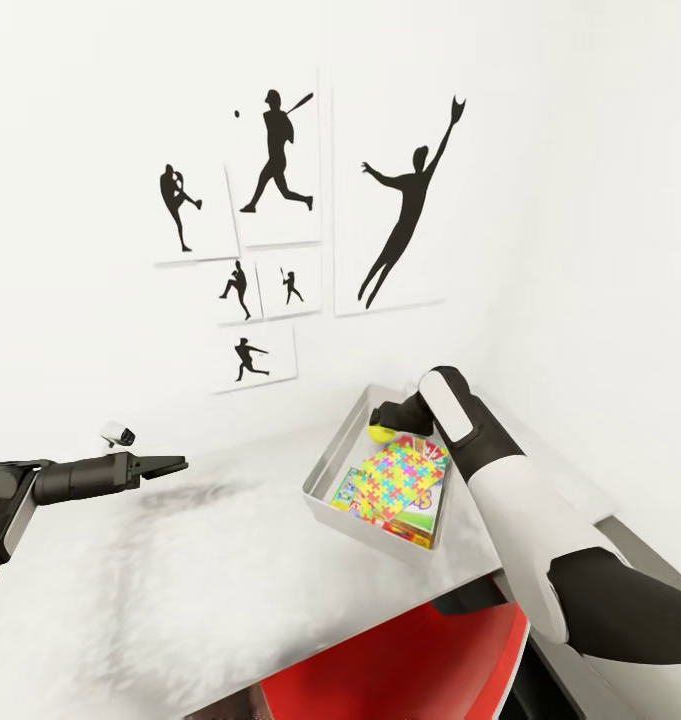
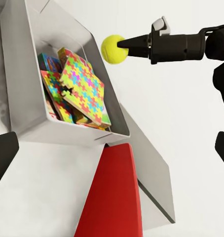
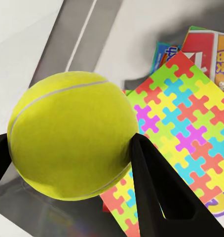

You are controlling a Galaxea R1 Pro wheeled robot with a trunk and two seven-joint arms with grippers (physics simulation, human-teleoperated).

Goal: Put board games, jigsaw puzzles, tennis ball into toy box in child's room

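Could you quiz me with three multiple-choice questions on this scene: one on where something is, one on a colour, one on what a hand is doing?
1. Where does the tennis ball sit?
A. on the floor
B. between the right gripper's fingers, by the toy box
C. on the bed

2. What colour is the ball?
A. yellow-green
B. orange
C. white

3. What state is the left gripper in?
A. shut on a puzzle
B. shut on the ball
C. holding nothing, out over the table

Answers:
1 B: the left wrist view shows the ball pinched at the fingertips beside the box rim.
2 A: the right wrist view shows it close up.
3 C: the head view shows nothing between its fingers.
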